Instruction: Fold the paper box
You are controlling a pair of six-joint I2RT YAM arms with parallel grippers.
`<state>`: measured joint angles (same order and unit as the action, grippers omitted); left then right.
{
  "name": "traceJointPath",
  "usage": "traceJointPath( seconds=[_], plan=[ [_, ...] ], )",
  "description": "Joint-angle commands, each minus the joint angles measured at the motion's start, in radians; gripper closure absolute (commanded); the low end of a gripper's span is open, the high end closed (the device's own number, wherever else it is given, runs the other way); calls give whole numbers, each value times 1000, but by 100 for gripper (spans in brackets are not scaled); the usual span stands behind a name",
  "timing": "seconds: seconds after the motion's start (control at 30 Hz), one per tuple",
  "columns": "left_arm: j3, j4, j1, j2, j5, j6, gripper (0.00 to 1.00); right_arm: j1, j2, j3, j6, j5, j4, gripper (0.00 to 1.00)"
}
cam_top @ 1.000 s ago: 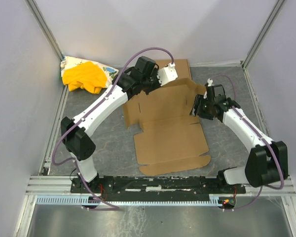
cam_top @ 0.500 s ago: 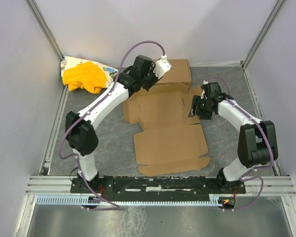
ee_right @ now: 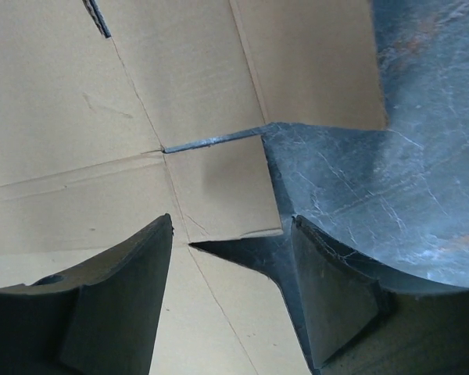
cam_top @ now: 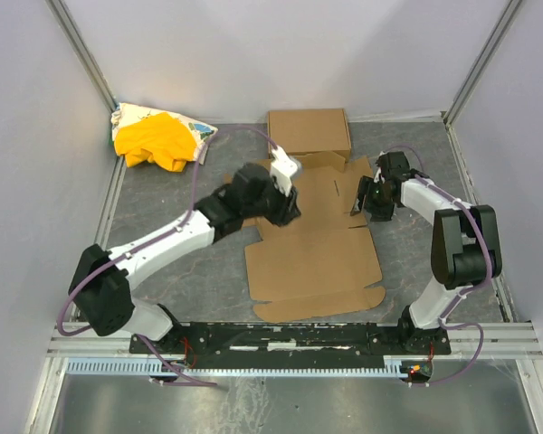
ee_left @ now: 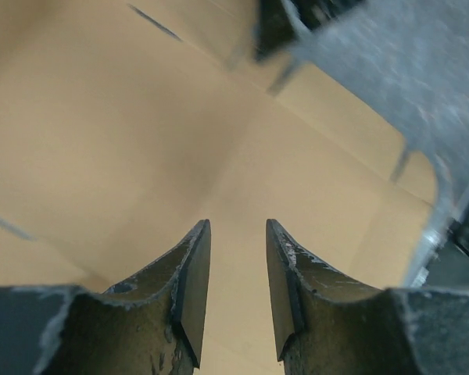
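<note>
The paper box (cam_top: 312, 262) lies as a wide flat brown sheet in the middle of the table. My left gripper (cam_top: 290, 206) hovers high over its rear-left panel. In the left wrist view the left gripper (ee_left: 238, 225) is open by a narrow gap with only bare cardboard (ee_left: 102, 117) below it. My right gripper (cam_top: 362, 194) is at the sheet's right edge. In the right wrist view the right gripper (ee_right: 233, 221) is open above a small side tab (ee_right: 219, 187) and holds nothing.
A second, neat brown carton (cam_top: 308, 133) sits at the back just behind the sheet. A yellow cloth bundle (cam_top: 154, 140) lies in the back left corner. Grey table (ee_right: 391, 156) shows right of the sheet. White walls enclose three sides.
My left arm has swung from the back of the sheet down over its rear-left panel, and its jaws have parted. The right gripper shifted slightly at the right edge.
</note>
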<state>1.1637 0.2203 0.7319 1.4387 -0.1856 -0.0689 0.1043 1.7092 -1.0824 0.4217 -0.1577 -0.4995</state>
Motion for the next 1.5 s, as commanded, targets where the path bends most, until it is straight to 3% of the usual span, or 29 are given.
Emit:
traceJointPath(
  seconds=[0.0, 0.27, 0.6, 0.83, 1.1, 1.47],
  plan=[
    [-182, -197, 97, -39, -17, -241, 60, -4, 38, -5, 11, -64, 67, 30],
    [-341, -274, 233, 6, 179, -318, 70, -3, 54, 44, 30, -71, 104, 31],
    [-329, -218, 353, 150, 236, -349, 71, -3, 49, 68, 24, -71, 104, 33],
    [-310, -139, 412, 234, 257, -369, 71, 5, -65, 136, 26, -140, 117, 41],
    [-363, -117, 475, 226, 251, -404, 74, 35, -177, 161, -5, -173, 89, 44],
    [-480, -103, 507, 111, 288, -458, 75, 146, -123, 66, -66, -68, -4, 47]
  ],
)
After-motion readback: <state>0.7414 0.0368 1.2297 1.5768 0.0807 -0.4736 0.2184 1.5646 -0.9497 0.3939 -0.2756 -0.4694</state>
